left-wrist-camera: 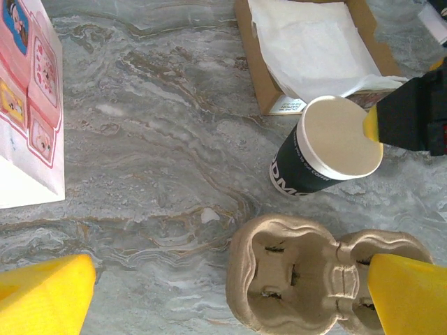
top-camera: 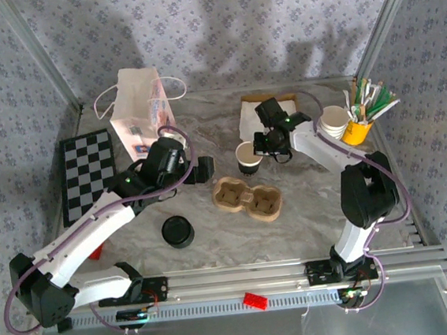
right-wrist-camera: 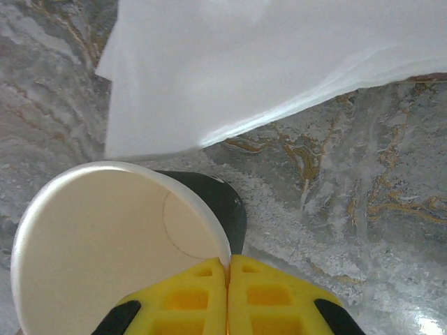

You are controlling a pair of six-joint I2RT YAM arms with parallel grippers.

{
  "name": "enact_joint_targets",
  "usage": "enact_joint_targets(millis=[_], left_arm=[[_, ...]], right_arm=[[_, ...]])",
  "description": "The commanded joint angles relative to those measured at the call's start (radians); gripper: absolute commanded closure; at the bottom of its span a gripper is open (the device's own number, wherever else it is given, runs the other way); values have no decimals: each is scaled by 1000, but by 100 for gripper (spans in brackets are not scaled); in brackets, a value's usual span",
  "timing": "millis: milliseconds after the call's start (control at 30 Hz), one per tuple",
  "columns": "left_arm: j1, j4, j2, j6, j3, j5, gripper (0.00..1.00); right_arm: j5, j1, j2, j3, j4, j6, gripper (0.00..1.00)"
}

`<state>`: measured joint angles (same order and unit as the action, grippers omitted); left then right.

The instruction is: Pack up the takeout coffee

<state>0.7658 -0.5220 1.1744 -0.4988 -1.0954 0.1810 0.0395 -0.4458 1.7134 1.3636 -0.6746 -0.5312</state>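
From above, the takeout coffee cup, dark-sided and with no lid on it, stood on the worktop just beyond the cup carrier, in neither well; the right end effector was closed on its rim; the left end effector hung spread wide to the left of the cup, holding nothing; a black lid lay loose nearer the arm bases, well apart from the carrier; a paper bag stood at the far left, and a stack of white cups at the far right.

From the left wrist, the two yellow fingers stood far apart at the lower corners; the carrier lay between them, the cup just past it, a yellow tip of the other arm on its rim; a cardboard tray lined with white paper lay behind the cup.

From the right wrist, the yellow fingers were pressed together on the cup's rim, its pale inside empty; the white paper lay just beyond.
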Motion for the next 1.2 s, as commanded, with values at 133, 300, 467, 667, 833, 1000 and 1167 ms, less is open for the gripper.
enact_joint_targets(millis=[133,300,467,667,833,1000,1167], left_arm=[[-8,11,10,-10,-4,18,0],[-8,3,9,-9,-8,12,0],[-11,3,6,-10,-12,11,0],[-13,-26,-8,-12,-24,5,0],[-15,-102,-53,-17,-38,3,0],[-35,-243,-122,-52,-43,5,0],[-83,-375,-208,-104,-23,19,0]], right_arm=[[-22,-5,24,-24,25,16,91],[-18,-5,16,-15,17,17,81],[-13,-11,-9,23,-7,19,68],[-38,-14,-54,60,-68,36,58],[-82,-54,-116,91,-130,98,48],[-90,-166,-155,121,-173,175,40],[-56,-311,-172,119,-157,237,29]])
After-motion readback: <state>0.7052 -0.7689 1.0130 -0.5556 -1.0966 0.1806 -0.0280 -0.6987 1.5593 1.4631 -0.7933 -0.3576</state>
